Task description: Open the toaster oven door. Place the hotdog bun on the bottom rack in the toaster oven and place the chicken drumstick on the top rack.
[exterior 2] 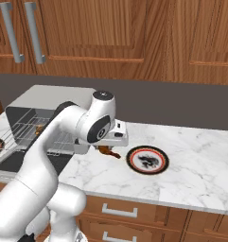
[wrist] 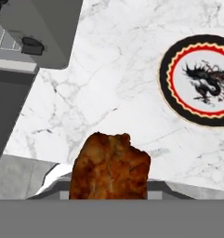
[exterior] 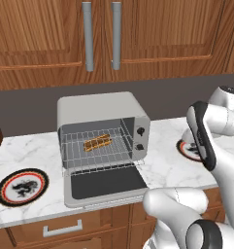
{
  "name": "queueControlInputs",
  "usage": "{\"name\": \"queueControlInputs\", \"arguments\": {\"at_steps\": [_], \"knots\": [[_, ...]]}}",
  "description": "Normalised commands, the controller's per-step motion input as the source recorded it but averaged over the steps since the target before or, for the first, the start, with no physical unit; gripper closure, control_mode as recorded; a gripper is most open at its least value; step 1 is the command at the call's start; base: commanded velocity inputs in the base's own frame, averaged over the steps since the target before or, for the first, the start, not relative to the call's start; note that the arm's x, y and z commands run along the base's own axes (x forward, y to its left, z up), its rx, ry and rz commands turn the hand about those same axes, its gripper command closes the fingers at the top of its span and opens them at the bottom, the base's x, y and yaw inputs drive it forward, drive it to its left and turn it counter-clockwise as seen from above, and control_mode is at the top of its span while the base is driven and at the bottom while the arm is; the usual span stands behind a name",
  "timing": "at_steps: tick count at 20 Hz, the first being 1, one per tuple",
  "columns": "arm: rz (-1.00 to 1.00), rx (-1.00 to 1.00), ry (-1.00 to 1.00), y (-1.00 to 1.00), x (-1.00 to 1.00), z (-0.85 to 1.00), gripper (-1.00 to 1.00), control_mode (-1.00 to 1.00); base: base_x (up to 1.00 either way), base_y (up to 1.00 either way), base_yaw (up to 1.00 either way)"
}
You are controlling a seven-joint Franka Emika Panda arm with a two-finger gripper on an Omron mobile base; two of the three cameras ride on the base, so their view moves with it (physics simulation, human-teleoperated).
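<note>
The toaster oven (exterior: 103, 127) stands on the counter with its door (exterior: 105, 186) folded down flat in front. The hotdog bun (exterior: 97, 142) lies on a wire rack inside; I cannot tell which level. My gripper (exterior 2: 109, 149) hangs over the counter between the oven and a plate, shut on the chicken drumstick (exterior 2: 109, 152). In the hand view the reddish-brown drumstick (wrist: 109, 167) hides the fingertips, with the oven's corner (wrist: 43, 23) and a black knob (wrist: 32, 45) at upper left.
A red-and-black rimmed plate (exterior 2: 147, 159) sits on the marble counter just right of the gripper, also seen as the plate (wrist: 204, 80) in the hand view. Another plate (exterior: 22, 185) lies left of the oven. Wooden cabinets hang above.
</note>
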Motion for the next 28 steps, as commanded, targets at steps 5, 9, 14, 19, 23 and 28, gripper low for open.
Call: {"name": "queueControlInputs", "arguments": {"at_steps": [5, 9, 14, 19, 23, 28], "knots": [[0.00, 0.00, 0.00, 0.52, -0.13, 0.23, 1.00, -1.00, 0.00, 0.00, 0.00], [0.00, 0.00, 0.00, 0.65, -0.01, 0.22, 1.00, -1.00, 0.00, 0.00, 0.00], [0.00, 0.00, 0.00, 0.67, 0.00, 0.17, 1.00, -1.00, 0.00, 0.00, 0.00], [0.00, 0.00, 0.00, 0.72, 0.00, 0.03, 1.00, -1.00, 0.00, 0.00, 0.00], [0.00, 0.00, 0.00, 0.69, 0.01, 0.00, 1.00, -1.00, 0.00, 0.00, 0.00], [0.01, 0.00, -0.01, 0.69, 0.12, 0.00, 1.00, -1.00, 0.00, 0.00, 0.00]]}}
